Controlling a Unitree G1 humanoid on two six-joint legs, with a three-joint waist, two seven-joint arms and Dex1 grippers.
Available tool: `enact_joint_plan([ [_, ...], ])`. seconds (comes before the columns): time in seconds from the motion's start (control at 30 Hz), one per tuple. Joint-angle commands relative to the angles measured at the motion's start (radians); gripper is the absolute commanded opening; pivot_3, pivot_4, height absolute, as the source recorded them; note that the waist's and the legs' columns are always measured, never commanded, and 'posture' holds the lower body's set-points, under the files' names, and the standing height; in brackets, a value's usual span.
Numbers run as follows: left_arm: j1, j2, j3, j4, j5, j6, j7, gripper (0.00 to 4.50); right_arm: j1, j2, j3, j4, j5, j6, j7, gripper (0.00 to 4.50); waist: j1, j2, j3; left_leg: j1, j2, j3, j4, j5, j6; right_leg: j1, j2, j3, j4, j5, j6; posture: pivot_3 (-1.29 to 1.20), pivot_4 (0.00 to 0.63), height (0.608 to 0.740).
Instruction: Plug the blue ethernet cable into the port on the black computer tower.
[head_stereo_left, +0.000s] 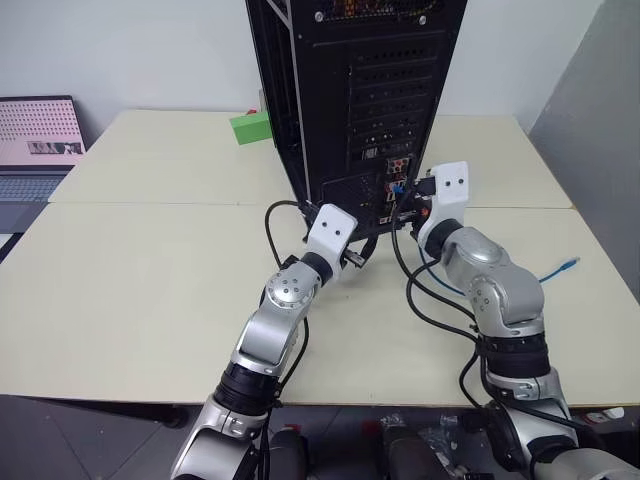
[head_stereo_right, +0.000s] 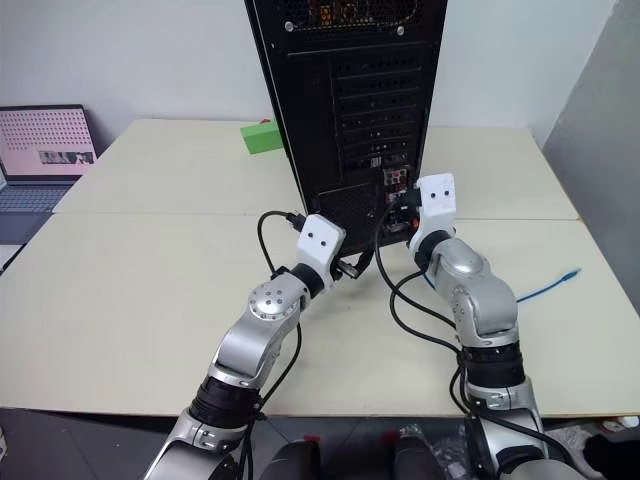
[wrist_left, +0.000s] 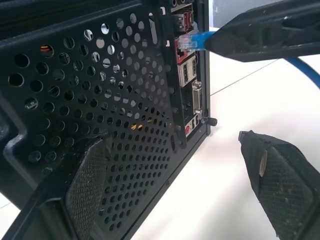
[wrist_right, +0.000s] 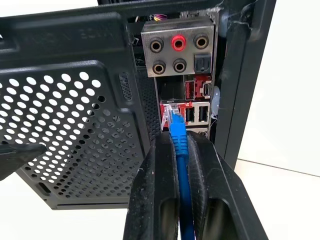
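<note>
Right hand (wrist_right: 175, 150) grips the thin blue ethernet cable (wrist_right: 178, 145), its clear plug at the tall black computer tower's (wrist_right: 75, 100) red-rimmed port (wrist_right: 167, 111); left hand (wrist_left: 200, 165) spread open.

The black computer tower (wrist_right: 75, 125) has a vent panel punched with round holes. The blue ethernet cable (wrist_right: 180, 150) ends in a clear plug. Beside it sit red-rimmed sockets and one red audio jack (wrist_right: 178, 44). The worktop (head_stereo_left: 150, 290) is cream; a green box (head_stereo_left: 250, 127) stands on it.

This looks like an office or lab room. Plain cream rectangular tables (head_stereo_left: 150, 280) stand pushed together by a bare white wall (head_stereo_left: 150, 50). An open grey laptop (head_stereo_right: 40, 160) sits at one side.
</note>
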Motion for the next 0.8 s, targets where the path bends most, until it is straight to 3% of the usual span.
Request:
enact_joint_plan([
  [0.03,-0.003,-0.012,-0.003,-0.049,0.006,-0.01,0.0,4.29,-0.026,0.004,-0.007,-0.007,-0.009,-0.03,0.005,0.0,0.0,0.0,0.0,0.0,0.0,0.0,0.0,0.0,0.0,0.0,0.0,0.0,0.0,0.0,0.0,0.0,0.15,0.74],
  [0.8,-0.001,-0.015,-0.005,-0.051,0.014,-0.012,-0.002,4.29,-0.052,0.011,0.028,-0.006,-0.041,-0.054,0.019,0.0,-0.012,0.0,0.0,0.0,0.0,0.0,0.0,0.0,0.0,0.0,0.0,0.0,0.0,0.0,0.0,0.0,0.15,0.74],
])
